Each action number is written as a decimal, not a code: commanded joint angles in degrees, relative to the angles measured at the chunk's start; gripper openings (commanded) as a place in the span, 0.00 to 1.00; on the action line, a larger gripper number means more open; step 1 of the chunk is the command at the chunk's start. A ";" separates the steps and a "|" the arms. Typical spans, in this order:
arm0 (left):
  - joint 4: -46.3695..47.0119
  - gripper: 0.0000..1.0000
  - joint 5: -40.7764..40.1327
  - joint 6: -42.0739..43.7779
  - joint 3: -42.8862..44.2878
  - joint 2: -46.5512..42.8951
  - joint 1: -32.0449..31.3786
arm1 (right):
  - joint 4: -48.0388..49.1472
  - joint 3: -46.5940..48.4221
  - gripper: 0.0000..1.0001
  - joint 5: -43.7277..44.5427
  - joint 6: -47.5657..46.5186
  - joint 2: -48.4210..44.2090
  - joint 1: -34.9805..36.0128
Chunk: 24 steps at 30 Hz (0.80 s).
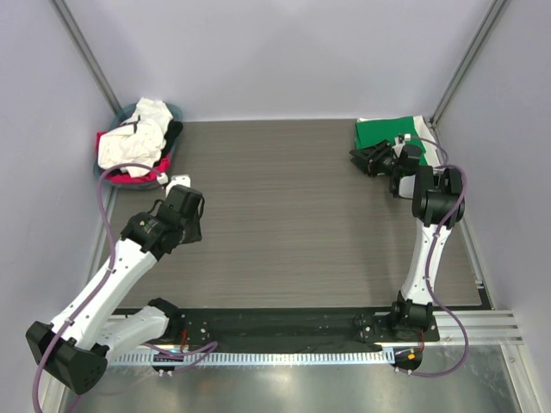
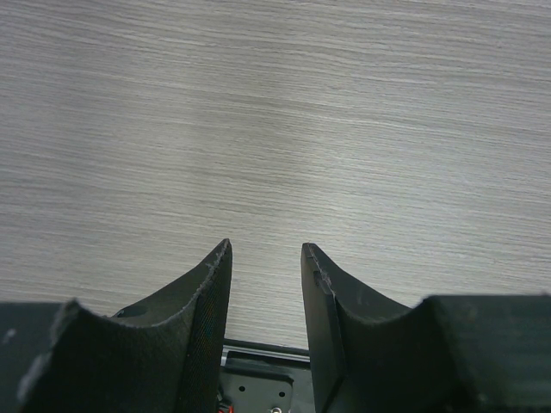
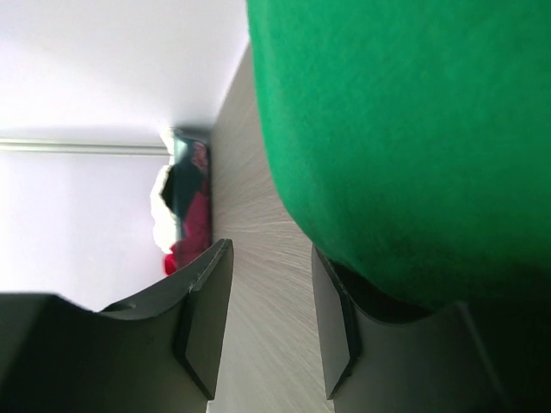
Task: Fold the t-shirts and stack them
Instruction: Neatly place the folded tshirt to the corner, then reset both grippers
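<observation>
Green cotton shirt (image 1: 387,132): folded flat and lodged at the far right corner of the table (image 1: 284,232). It is judged soft, light and limp, and is expected to sag open if lifted by a single layer. A pinch through all layers at a folded edge is advised.

Right gripper (image 3: 271,249): placed at the near left corner of the green shirt. Its fingers are parted with bare table seen in the gap, and nothing is gripped. Green cloth is seen against the outside of one finger.

Left gripper (image 2: 265,247): fingers parted and empty, held over bare table.

Basket (image 1: 127,111): set at the far left corner, with a white shirt (image 1: 138,138), a pink-red shirt (image 1: 129,177) and a black shirt (image 1: 175,131) heaped inside, unfolded. The white shirt lies uppermost, and a raised crease is judged its easiest hold.
</observation>
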 commanded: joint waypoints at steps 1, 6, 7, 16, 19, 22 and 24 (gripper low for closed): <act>1.41 0.40 -1.04 -0.77 0.20 -0.88 0.08 | 8.70 2.18 0.48 -2.92 8.28 1.29 -0.59; 1.40 0.40 -1.30 -0.86 0.20 -1.41 0.17 | 15.81 0.08 0.52 -5.46 14.69 -1.52 -0.59; 1.40 0.40 -1.30 -0.86 0.29 -1.58 0.17 | 16.87 -0.10 0.54 -5.91 17.49 -2.31 -0.59; 1.32 0.43 -1.30 -0.86 0.29 -2.46 0.26 | 13.99 2.17 0.64 -7.15 22.01 -21.70 -0.24; 1.40 0.46 -1.12 -0.77 0.20 -3.25 0.17 | -5.43 4.37 0.69 -3.82 12.20 -31.62 0.46; 1.67 0.52 -0.95 -0.68 0.02 -4.04 0.26 | -34.91 9.46 0.78 3.99 -9.84 -40.94 3.62; 1.76 0.54 -0.60 -0.59 -0.06 -4.65 0.26 | -49.58 15.85 0.84 19.52 -25.88 -43.96 9.13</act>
